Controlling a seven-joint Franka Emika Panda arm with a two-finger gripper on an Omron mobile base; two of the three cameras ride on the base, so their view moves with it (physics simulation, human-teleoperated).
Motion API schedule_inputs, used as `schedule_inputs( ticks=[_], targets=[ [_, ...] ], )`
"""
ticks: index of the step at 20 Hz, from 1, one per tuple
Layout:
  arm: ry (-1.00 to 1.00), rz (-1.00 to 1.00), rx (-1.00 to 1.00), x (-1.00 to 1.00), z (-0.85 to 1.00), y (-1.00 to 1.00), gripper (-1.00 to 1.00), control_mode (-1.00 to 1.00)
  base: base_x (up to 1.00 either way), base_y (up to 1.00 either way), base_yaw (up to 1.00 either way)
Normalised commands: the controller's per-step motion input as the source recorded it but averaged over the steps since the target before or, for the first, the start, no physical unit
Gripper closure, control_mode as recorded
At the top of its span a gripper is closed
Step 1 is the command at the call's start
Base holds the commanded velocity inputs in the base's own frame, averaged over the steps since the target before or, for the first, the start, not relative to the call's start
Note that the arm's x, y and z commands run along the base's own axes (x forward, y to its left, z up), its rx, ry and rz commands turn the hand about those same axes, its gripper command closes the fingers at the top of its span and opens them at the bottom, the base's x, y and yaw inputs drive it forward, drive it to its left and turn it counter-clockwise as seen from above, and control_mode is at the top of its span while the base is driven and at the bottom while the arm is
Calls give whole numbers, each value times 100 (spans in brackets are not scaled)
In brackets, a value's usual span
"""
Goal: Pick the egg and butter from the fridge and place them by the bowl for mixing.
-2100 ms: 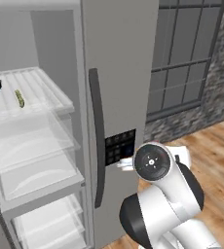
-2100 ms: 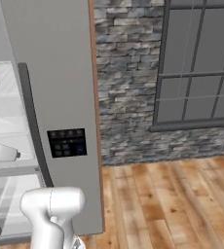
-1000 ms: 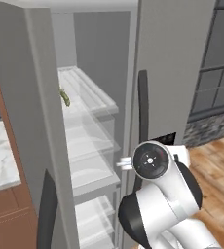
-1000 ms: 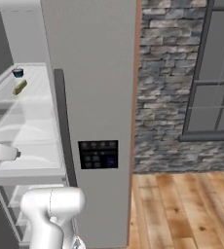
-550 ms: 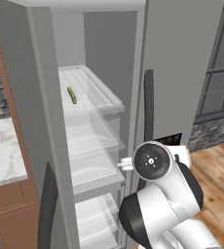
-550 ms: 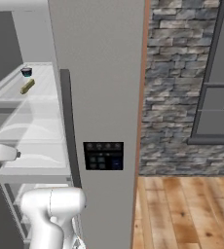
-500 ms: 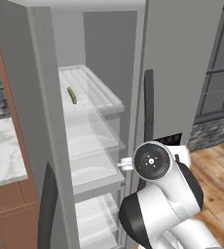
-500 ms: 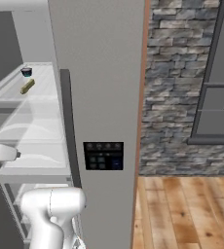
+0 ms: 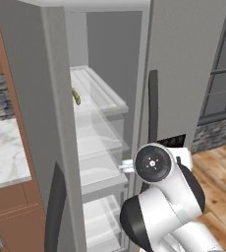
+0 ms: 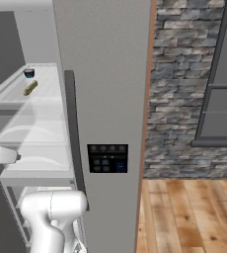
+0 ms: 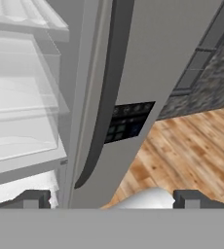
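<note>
Since the earlier frame our base has driven left, facing the open fridge (image 9: 110,74). Our right camera shows a dark cup (image 10: 29,73) behind the butter (image 10: 30,88); our gripper (image 11: 111,198) is fully open, empty.

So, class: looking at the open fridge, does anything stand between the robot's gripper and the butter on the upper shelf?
Nothing visible blocks it. The butter lies on the fridge's upper shelf behind the open doorway. The gripper stands open lower down, facing the dark door handle, so it must rise and swing toward the shelves.

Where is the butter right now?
The butter lies on the top shelf inside the open fridge, at the upper left of the right base view, just in front of a small dark cup.
</note>
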Motion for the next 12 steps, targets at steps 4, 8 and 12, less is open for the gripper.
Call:
schedule_inputs(
  ticks=[4, 8, 12],
  targets=[
    [1, 0, 0, 2, 5, 6, -100, -100, 1, 0, 0],
    [0, 4, 0, 0, 50, 26, -100, -100, 0, 0, 0],
    [0, 22, 0, 0, 61, 12, -100, -100, 0, 0, 0]
  ],
)
